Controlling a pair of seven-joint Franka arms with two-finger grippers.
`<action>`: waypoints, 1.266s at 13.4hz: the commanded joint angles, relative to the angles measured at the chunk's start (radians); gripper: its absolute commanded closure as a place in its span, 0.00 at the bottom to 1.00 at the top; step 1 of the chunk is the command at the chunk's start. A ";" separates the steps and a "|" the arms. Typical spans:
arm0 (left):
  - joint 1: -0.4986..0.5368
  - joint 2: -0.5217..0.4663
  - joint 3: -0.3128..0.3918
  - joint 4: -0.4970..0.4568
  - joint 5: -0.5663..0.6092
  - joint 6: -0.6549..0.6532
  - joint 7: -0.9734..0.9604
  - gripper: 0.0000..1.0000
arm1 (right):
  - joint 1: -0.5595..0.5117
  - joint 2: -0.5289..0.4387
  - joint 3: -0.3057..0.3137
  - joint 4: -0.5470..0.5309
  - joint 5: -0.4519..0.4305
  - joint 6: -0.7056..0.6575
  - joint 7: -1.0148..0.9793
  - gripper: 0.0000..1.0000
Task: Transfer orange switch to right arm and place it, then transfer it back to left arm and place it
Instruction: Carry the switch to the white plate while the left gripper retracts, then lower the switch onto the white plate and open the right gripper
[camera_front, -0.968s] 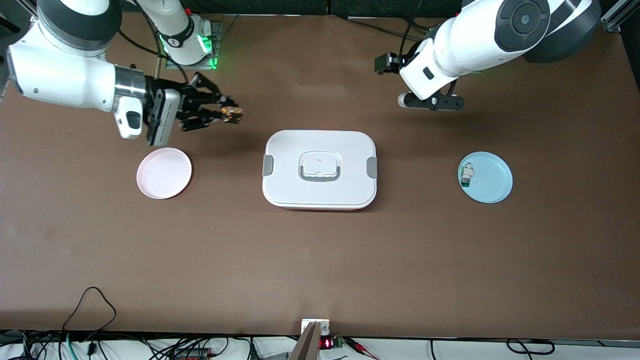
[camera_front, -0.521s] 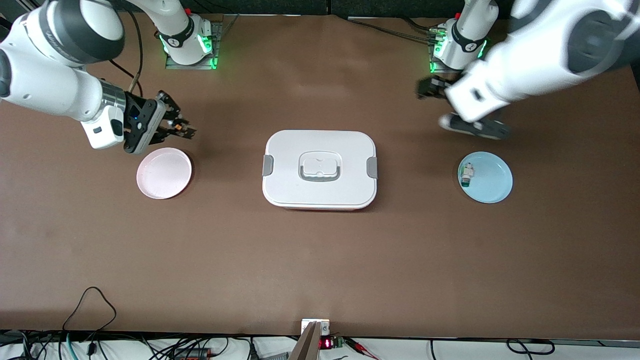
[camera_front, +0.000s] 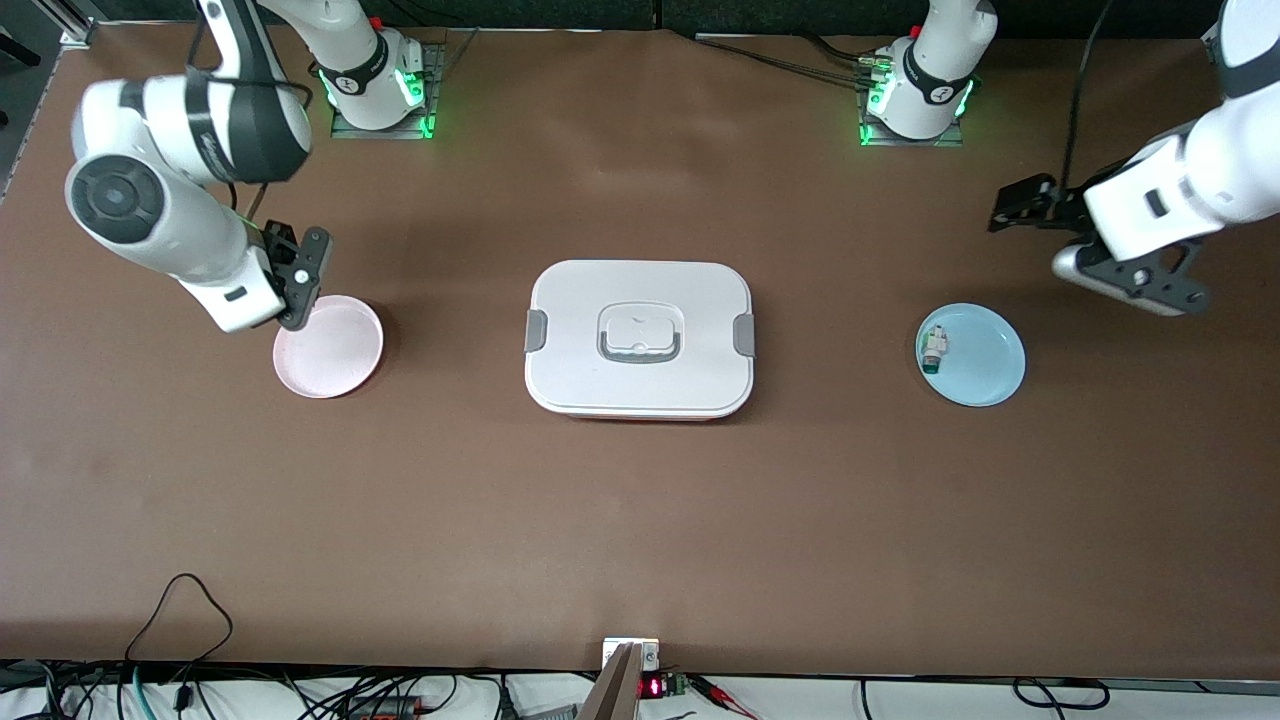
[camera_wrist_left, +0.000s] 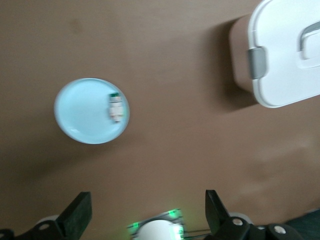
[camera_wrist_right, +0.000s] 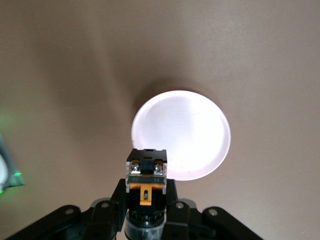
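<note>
Brown tabletop spreads under me, with one white box (camera_front: 640, 338) at its middle and two plates: one pink plate (camera_front: 329, 347), one blue plate (camera_front: 972, 354) carrying a single white part (camera_front: 934, 349). My right gripper (camera_wrist_right: 146, 200) is clamped on the one orange switch (camera_wrist_right: 146, 174), held over the pink plate's rim, its long axis running out from my fingers. My left gripper (camera_wrist_left: 145, 215) hangs spread wide and empty above bare table near the blue plate.

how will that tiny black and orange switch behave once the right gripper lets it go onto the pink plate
The tiny black and orange switch looks rigid and light. Its blocky, flat-faced body probably won't roll, though it may tip or slide on the smooth round pink plate.
</note>
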 joint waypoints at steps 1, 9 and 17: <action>-0.026 -0.043 0.060 -0.021 0.051 0.001 0.027 0.00 | -0.034 -0.010 0.006 -0.108 -0.025 0.137 -0.050 0.71; -0.013 -0.103 0.040 -0.025 0.064 -0.013 -0.188 0.00 | -0.131 0.034 0.008 -0.260 -0.030 0.424 -0.223 0.71; 0.110 -0.111 -0.176 -0.011 0.081 0.021 -0.183 0.00 | -0.132 0.095 0.008 -0.315 -0.025 0.542 -0.229 0.71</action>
